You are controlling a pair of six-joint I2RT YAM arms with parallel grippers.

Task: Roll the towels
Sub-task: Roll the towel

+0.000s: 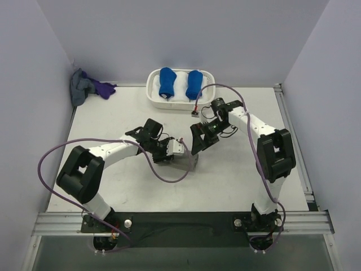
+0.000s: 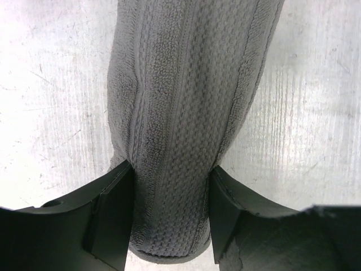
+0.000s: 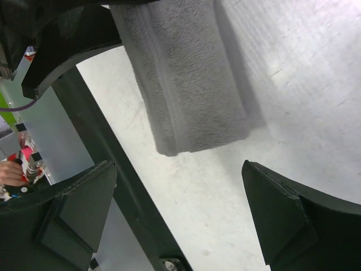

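Left wrist, rolled towel pointing straight ahead, pinched by left pincer, right pincer spread.

Left end effector clamped on rolled grey towel, table beneath.

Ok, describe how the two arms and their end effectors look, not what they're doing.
Both the left arm and right arm have white links joined by bulky black joint housings. A purple cable loops loosely along each. The left end effector and right end effector are matte black, with two broad, angular, wedge-shaped fingers each. No readable markings show.
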